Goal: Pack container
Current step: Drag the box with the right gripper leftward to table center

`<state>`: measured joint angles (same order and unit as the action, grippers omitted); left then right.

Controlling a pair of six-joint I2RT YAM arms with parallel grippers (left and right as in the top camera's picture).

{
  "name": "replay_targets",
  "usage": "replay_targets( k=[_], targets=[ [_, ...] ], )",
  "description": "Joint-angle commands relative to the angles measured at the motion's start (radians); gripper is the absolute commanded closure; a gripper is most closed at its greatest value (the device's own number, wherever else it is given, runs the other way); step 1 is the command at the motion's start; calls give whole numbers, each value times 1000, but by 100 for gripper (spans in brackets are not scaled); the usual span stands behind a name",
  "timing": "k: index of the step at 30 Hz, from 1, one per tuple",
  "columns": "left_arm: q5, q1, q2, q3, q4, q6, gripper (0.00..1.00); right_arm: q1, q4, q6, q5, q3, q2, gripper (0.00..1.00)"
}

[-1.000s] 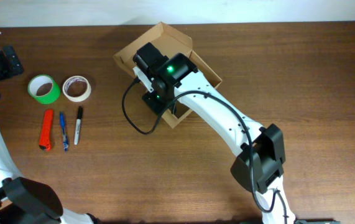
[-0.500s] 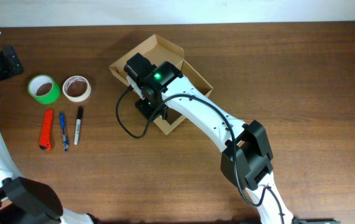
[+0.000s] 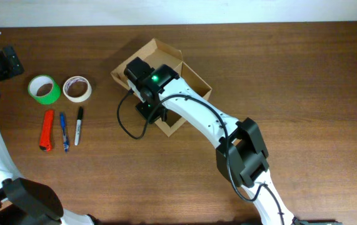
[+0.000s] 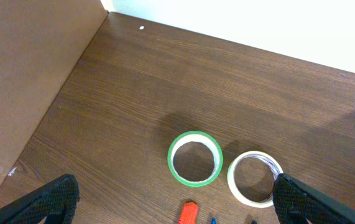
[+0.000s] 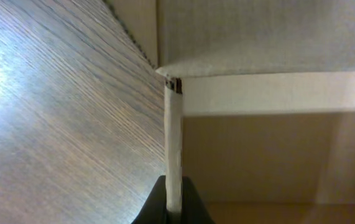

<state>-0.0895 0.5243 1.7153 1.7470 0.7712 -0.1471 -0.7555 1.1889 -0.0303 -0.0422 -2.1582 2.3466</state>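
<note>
We see the container point(image 3: 192, 80), a tan cardboard box, sitting at an angle on the dark wood worktop point(image 3: 303, 94), upper middle of the overhead view, lid flap open toward the far left corner. Its visible faces are plain brown. The right arm reaches over it, with a green light lit on the wrist point(image 3: 155, 79). In the right wrist view the right gripper point(image 5: 175, 204) has its jaws clenched on the thin upright edge of one container wall, one finger on each side, the box interior to the right and the worktop to the left.

The left gripper point(image 4: 174, 199) hangs high over the left side of the worktop, jaws spread wide and grasping nothing. Below it lie a green tape roll point(image 3: 44, 89) and a whitish tape roll point(image 3: 77, 89), side by side and nearly touching. Nearer the robot are an orange cutter point(image 3: 46, 130), a blue pen point(image 3: 63, 131) and a black marker point(image 3: 78, 125), roughly parallel. These all lie well apart from the container. Any print on them is too small for us to read
</note>
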Motion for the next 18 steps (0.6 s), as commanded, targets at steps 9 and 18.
replay_targets(
  k=[9,18],
  targets=[
    [5,7,11,21,1,-16,1,-4,-84,-31,-3,-23,17,96],
    [4,7,11,21,1,-16,1,-5,-116,-39,-11,-23,18,97]
  ],
)
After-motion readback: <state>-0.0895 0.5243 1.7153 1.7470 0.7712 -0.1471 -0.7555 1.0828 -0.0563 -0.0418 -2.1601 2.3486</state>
